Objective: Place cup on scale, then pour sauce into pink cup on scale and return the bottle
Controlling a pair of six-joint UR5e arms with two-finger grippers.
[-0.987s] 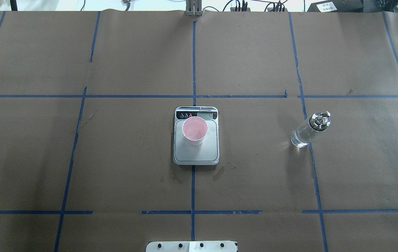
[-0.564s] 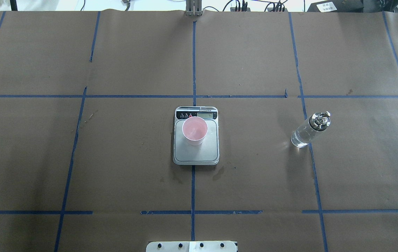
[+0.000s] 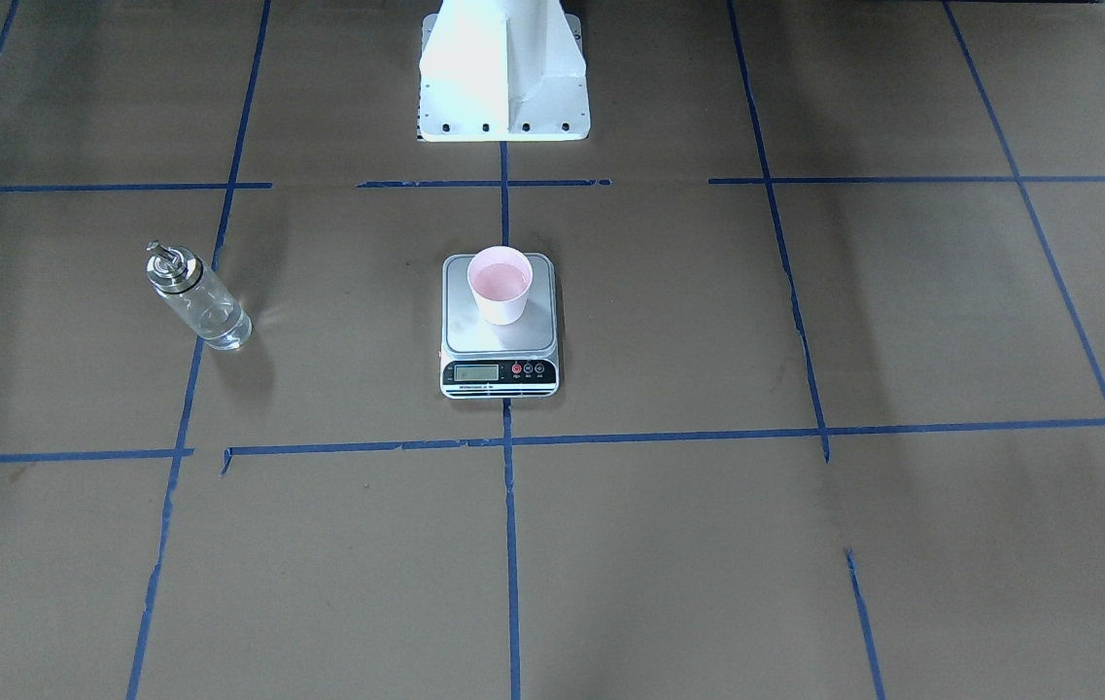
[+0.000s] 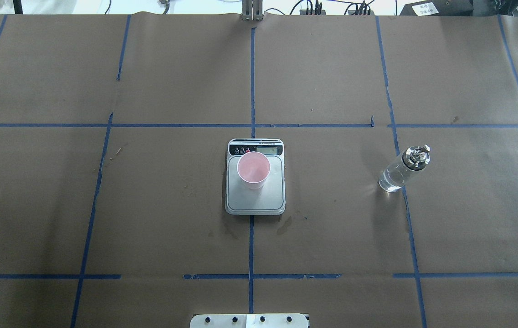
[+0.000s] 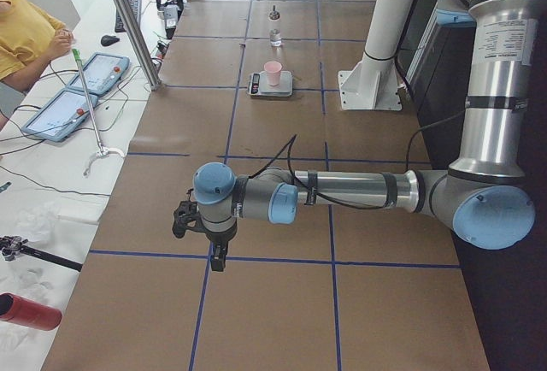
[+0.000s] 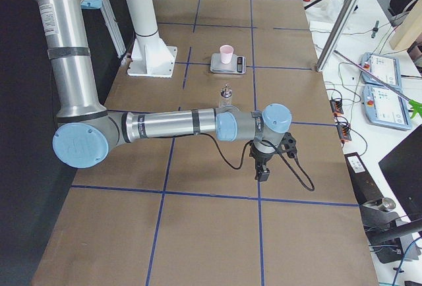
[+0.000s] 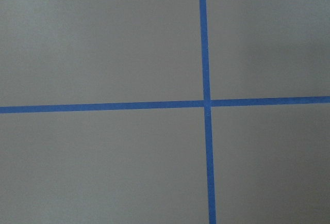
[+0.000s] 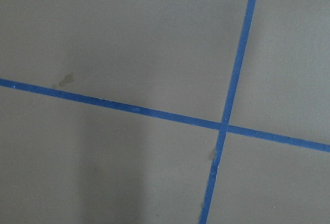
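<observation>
Although the cup [image 4: 253, 170] is light and soft, it already stands on the scale [image 4: 255, 200] at the frame centre. The bottle [image 4: 397, 173], upright at middle right, is smooth glass, probably slippery and fragile, and is best taken around its body. Whether the left gripper [image 5: 217, 259] and right gripper [image 6: 262, 173] are open, I cannot tell.

A wide lane of table [image 4: 331, 218] separates the bottle [image 4: 399, 173] from the cup [image 4: 253, 171] on the scale [image 4: 259, 199].

Pale pink cup [image 4: 253, 169]; silver, black-fronted scale [image 4: 259, 198]; clear bottle [image 4: 395, 175]; brown desk [image 4: 172, 205] gridded with blue tape [image 4: 251, 246].
</observation>
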